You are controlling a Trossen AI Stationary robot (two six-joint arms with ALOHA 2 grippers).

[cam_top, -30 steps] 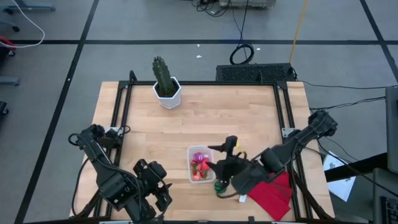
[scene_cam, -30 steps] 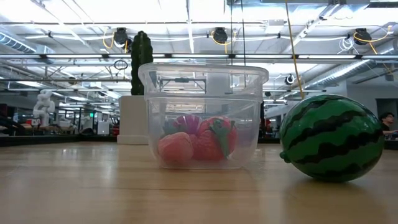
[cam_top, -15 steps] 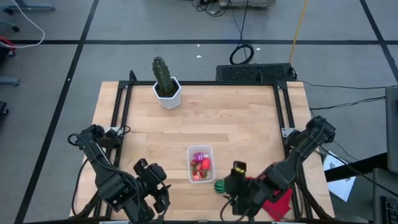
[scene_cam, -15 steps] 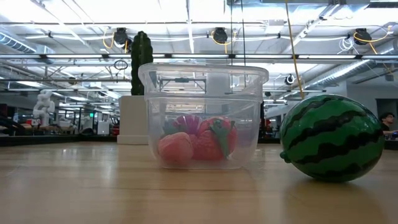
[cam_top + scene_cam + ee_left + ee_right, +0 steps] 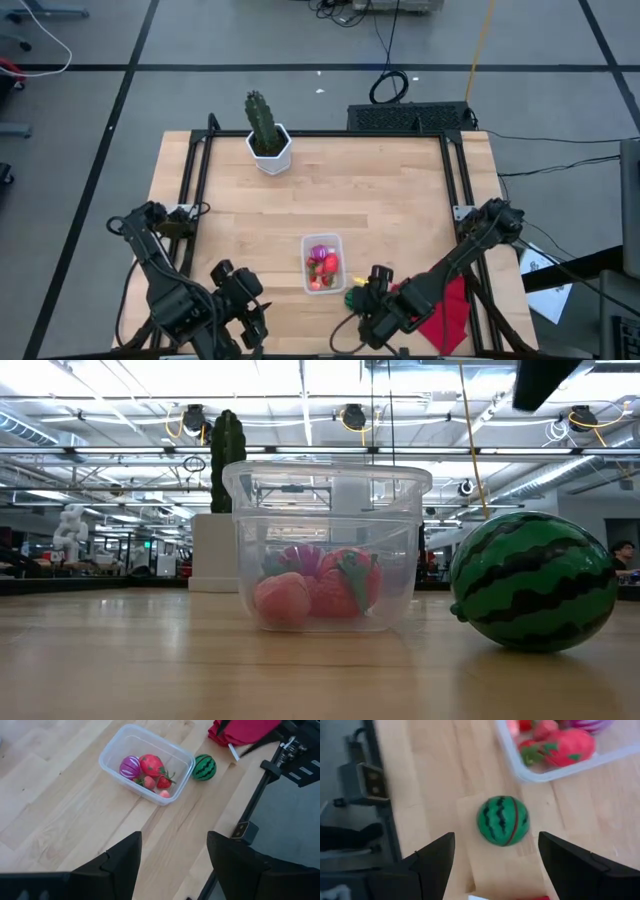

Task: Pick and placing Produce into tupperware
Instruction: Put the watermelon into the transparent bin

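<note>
Clear tupperware (image 5: pixel 176 754) holds red strawberries (image 5: pixel 151 765) and a purple striped piece (image 5: pixel 130 767); the watermelon (image 5: pixel 503 820) is green (dark stripes); cloth (image 5: pixel 245 730) red.

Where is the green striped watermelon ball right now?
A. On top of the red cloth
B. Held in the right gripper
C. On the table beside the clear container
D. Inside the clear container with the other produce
C: the watermelon ball rests on the bare wood just outside the clear container, with no gripper touching it.
</note>
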